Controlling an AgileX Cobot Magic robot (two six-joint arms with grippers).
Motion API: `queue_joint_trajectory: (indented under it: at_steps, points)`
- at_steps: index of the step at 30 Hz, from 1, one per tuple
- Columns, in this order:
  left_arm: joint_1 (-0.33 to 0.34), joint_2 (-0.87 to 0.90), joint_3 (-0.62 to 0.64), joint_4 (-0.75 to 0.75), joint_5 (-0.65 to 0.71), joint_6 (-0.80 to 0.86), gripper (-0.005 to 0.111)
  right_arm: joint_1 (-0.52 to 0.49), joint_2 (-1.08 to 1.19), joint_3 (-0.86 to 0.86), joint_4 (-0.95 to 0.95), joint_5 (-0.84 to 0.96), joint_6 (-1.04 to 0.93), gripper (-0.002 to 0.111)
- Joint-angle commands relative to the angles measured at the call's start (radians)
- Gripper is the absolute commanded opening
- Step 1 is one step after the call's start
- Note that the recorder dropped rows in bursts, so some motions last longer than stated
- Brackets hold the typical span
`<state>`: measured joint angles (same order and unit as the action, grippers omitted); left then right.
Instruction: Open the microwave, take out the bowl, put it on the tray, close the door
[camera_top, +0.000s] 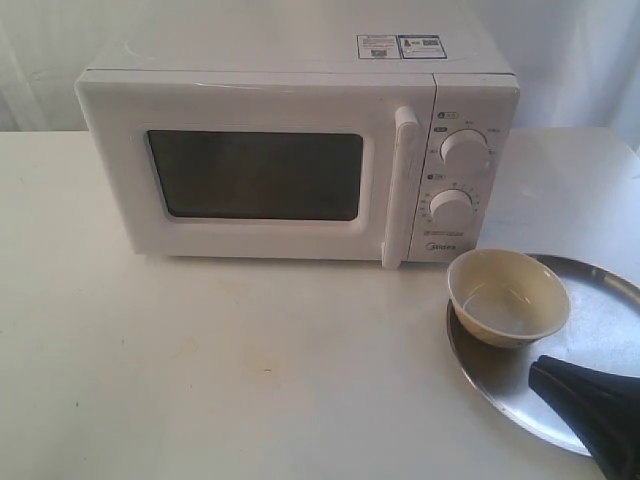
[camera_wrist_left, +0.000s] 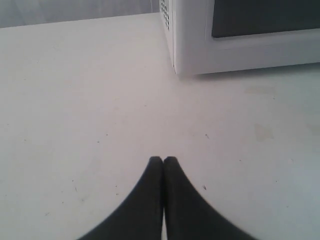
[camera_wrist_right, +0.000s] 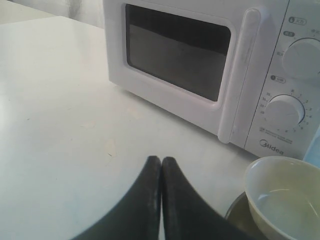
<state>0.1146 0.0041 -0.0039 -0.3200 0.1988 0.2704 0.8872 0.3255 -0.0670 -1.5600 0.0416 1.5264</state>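
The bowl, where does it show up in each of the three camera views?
Exterior view: lower right, the bowl sits on the tray, in front of the microwave.
Left wrist view: not in it.
Right wrist view: the bowl is beside the right claw, in front of the microwave.
Shared landmark: the microwave, seen in all three.

white table (camera_top: 200, 380), pale backdrop (camera_top: 575, 60) behind it

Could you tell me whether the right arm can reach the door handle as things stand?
Probably yes: the right gripper hovers shut by the tray, the handle faces it, and only the low bowl stands near the path.
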Motion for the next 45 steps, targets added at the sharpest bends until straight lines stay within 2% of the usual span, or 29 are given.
queue_joint_trajectory:
  at_steps: [1, 9, 12, 13, 15, 16, 18, 19, 20, 23, 27, 32, 35, 45]
  points:
    - [0.002, -0.004, 0.004, -0.066, -0.033, -0.027, 0.000, 0.000, -0.004, 0.004, -0.008, -0.005, 0.004, 0.000]
    - [0.002, -0.004, 0.004, -0.410, -0.142, -0.054, 0.000, 0.000, -0.004, 0.004, -0.008, -0.003, -0.006, 0.000]
    - [0.002, -0.004, 0.004, -0.380, -0.112, 0.029, 0.000, 0.000, -0.004, 0.004, -0.008, -0.005, -0.006, 0.000]
    - [0.002, -0.004, 0.004, -0.193, -0.010, -0.051, 0.000, 0.000, -0.004, 0.004, -0.008, -0.005, -0.006, 0.000]
    - [0.002, -0.004, 0.004, 0.136, 0.138, -0.445, 0.000, 0.000, -0.004, 0.004, -0.008, -0.005, -0.006, 0.000]
    - [0.002, -0.004, 0.004, 0.302, 0.135, -0.675, 0.000, 0.000, -0.004, 0.004, -0.008, -0.005, -0.006, 0.000]
    - [0.002, -0.004, 0.004, 0.478, 0.110, -0.795, 0.000, 0.000, -0.004, 0.004, -0.008, -0.003, -0.006, 0.000]
    - [0.002, -0.004, 0.004, 0.505, 0.090, -0.761, 0.000, 0.000, -0.004, 0.004, -0.008, -0.001, -0.006, 0.000]
    - [0.002, -0.004, 0.004, 0.512, 0.050, -0.632, 0.000, 0.000, -0.004, 0.004, -0.008, -0.001, -0.006, 0.000]
    - [0.002, -0.004, 0.004, 0.436, 0.032, -0.379, 0.000, 0.000, -0.004, 0.004, -0.008, -0.001, -0.006, 0.000]
    - [0.002, -0.004, 0.004, 0.248, 0.030, -0.371, 0.000, 0.000, -0.004, 0.004, -0.008, -0.006, -0.006, 0.000]
    - [0.002, -0.004, 0.004, 0.334, 0.030, -0.351, 0.000, 0.000, -0.004, 0.004, -0.008, -0.006, -0.006, 0.000]
    - [0.002, -0.004, 0.004, 0.339, 0.030, -0.285, 0.000, 0.000, -0.004, 0.004, -0.008, -0.006, -0.006, 0.000]
    - [0.000, -0.004, 0.004, 0.339, 0.034, -0.270, 0.000, 0.000, -0.004, 0.004, -0.008, -0.002, -0.006, 0.000]
